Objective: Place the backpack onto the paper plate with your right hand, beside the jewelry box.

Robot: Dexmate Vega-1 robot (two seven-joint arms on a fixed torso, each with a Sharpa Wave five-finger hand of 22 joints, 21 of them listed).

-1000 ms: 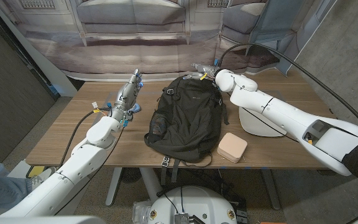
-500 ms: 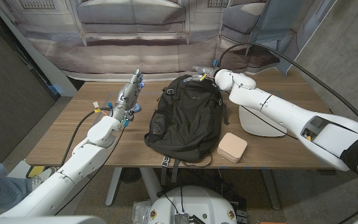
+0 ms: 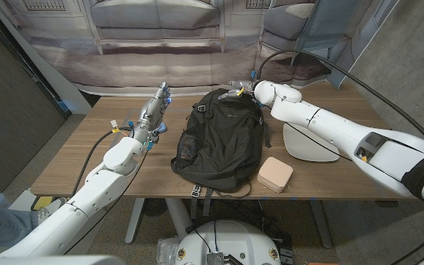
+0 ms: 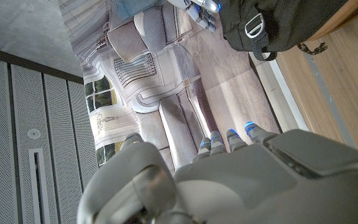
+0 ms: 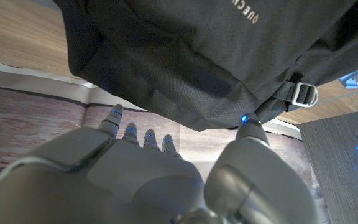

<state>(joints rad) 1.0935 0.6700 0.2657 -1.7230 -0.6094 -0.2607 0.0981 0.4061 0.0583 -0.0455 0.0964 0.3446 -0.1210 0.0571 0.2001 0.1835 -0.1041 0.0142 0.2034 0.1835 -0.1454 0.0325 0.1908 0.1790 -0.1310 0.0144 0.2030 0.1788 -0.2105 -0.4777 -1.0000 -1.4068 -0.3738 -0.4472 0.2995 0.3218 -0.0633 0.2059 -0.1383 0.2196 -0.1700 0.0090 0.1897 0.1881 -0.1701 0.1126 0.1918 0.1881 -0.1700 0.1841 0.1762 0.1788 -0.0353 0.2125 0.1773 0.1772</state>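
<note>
backpack (image 3: 220, 140): lies mid-table, long axis near-to-far edge, top toward far edge | paper plate (image 3: 309, 143): near right edge, jewelry box (image 3: 275, 174) beside it | right hand (image 3: 243, 86): fingers apart at backpack's top, no grasp | left hand (image 3: 153, 112): empty, fingers extended

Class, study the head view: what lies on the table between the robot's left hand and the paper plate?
In the head view, the black backpack lies between the left hand and the paper plate, on the wooden table.

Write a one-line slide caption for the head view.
Right hand reaches the black backpack's top; paper plate and jewelry box wait alongside.
</note>
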